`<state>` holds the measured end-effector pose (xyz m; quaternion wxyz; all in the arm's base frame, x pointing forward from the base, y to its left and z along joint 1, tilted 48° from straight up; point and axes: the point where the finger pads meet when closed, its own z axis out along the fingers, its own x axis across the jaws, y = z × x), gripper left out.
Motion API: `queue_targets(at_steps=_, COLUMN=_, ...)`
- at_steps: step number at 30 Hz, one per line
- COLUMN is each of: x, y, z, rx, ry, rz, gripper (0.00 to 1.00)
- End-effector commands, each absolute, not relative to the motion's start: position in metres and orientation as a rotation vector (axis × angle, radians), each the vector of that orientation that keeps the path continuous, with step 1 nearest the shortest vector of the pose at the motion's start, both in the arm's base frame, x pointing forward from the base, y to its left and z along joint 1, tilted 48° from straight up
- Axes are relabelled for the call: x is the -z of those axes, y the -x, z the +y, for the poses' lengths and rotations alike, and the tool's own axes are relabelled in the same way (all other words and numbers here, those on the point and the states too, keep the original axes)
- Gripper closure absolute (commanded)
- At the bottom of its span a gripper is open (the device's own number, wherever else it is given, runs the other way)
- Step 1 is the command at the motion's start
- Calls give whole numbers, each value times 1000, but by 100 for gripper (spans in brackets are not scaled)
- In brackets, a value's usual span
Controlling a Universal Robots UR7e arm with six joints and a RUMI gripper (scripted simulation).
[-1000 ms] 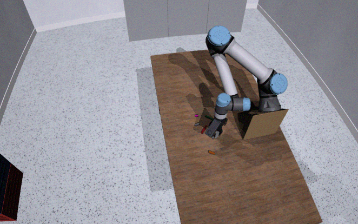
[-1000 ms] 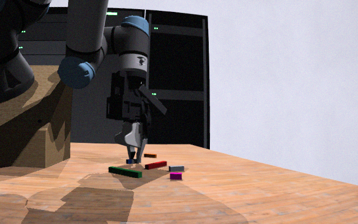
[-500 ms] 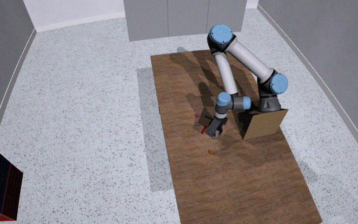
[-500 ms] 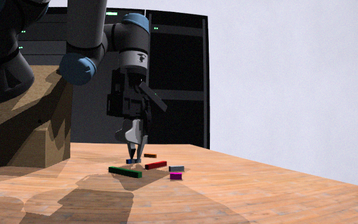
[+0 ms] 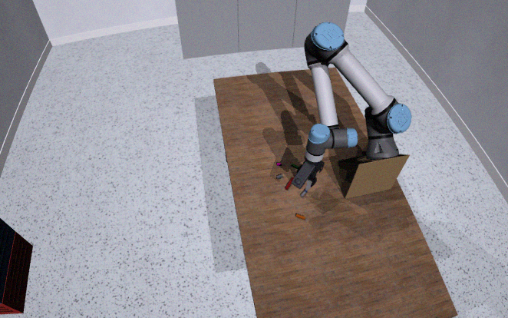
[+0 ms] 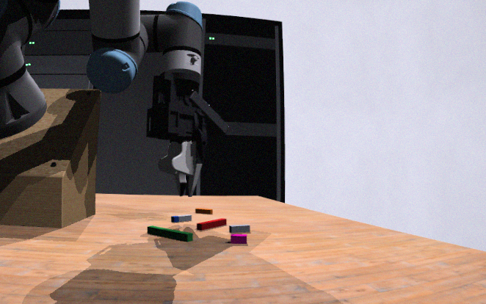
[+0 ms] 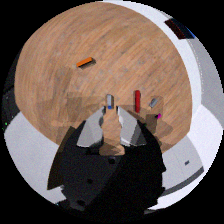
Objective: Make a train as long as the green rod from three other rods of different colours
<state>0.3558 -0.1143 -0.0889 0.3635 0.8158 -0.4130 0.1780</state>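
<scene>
Gripper (image 5: 307,187) (image 6: 186,195) (image 7: 111,106) slightly spread, pinching nothing, above the blue square-section rod (image 6: 175,219) (image 7: 109,107) and grey square-section rod (image 5: 303,193) (image 6: 186,218) (image 7: 109,98), which look end to end. Orange square-section rod (image 5: 300,216) (image 6: 204,211) (image 7: 85,62) apart, nearer the wooden table's (image 5: 326,269) (image 6: 330,264) (image 7: 55,45) left long edge than its right in the top view. Risk: low or skewed orange placement knocks the pair crooked. No readable brands or labels.

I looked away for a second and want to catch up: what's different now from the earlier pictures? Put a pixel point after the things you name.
The gripper (image 5: 302,190) (image 6: 186,195) (image 7: 111,106) has risen: its fingertips, down at the blue rod (image 6: 175,219) (image 7: 109,107) before, now hang above the table (image 5: 330,246) (image 6: 330,268) (image 7: 55,45) with nothing between them. The blue rod stays down, end to end with a grey one. The red, green, orange and magenta rods and the other grey one look unmoved.
</scene>
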Motion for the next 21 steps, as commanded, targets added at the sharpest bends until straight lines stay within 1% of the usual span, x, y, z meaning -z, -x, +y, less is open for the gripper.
queue_targets(at_steps=1, x=74, y=-355, z=-97, rx=-440, ry=-2093, rz=-1067, gripper=86)
queue_targets(at_steps=21, x=58, y=-355, z=-79, rx=-439, ry=-2094, rz=-1068, gripper=86)
